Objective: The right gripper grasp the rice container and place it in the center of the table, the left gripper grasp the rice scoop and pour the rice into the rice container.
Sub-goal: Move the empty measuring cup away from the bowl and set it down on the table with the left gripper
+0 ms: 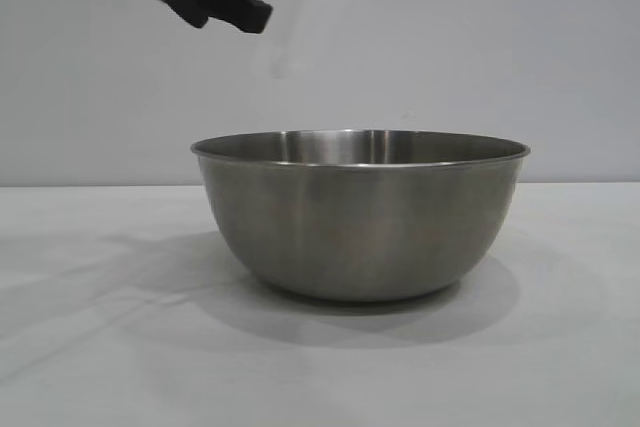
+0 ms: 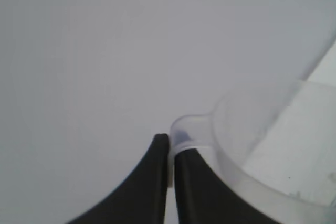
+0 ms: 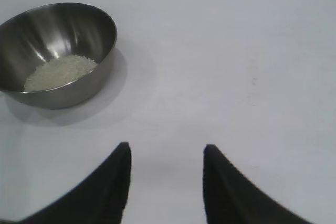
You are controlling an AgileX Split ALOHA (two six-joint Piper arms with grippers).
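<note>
White counter [image 1: 90,347] runs back to a plain pale wall, and the steel bowl [image 1: 360,215] stands upright on it near the middle of the exterior view, casting a soft shadow around its base. Seen from the right wrist, rice [image 3: 60,71] lies in a low pale heap on the bowl's floor, off to one side.

At about 11 o'clock from the bowl, high above its rim and clear of it, the left gripper [image 1: 235,2] hangs at the upper edge of the exterior view. Its fingers are pinched together on the handle of the clear scoop [image 2: 231,145], as the left wrist view shows; the scoop's cup shows beside the fingers against the blank wall. What it contains I cannot tell.

Well apart from the bowl, the right gripper [image 3: 167,156] hovers over bare counter with its fingers spread about halfway and nothing between them. Nothing stands between either gripper and the bowl.
</note>
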